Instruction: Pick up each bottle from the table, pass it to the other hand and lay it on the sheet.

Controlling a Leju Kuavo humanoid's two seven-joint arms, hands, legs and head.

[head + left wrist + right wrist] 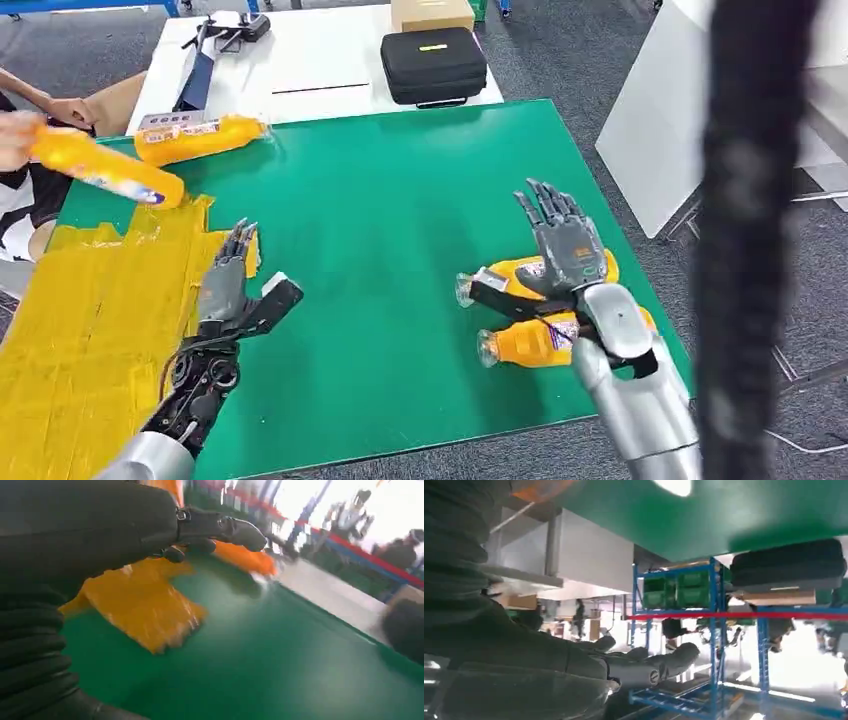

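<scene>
Hovering over two orange bottles, the right hand (568, 246) has its fingers stretched out flat and apart, holding nothing; in the right wrist view its fingers (659, 665) also reach out straight. Both bottles lie on their sides on the green mat (400, 220), on its right part: the farther bottle (505, 278) sits partly under the hand, and the nearer bottle (530, 342) lies just beside it, partly hidden by the silver forearm. The left hand (228, 280) is on the other side of the mat, at the edge of the yellow sheet (90, 320), fingers extended and close together, with nothing in them. A third orange bottle (200, 138) lies on its side at the mat's far left corner, beyond the sheet. Close to that corner, a person's hand (15, 140) holds a fourth orange bottle (105, 168) tilted above the sheet's far edge. Beyond the mat stands a white table (310, 60) carrying a black case (433, 65) and a cardboard box (432, 13).
</scene>
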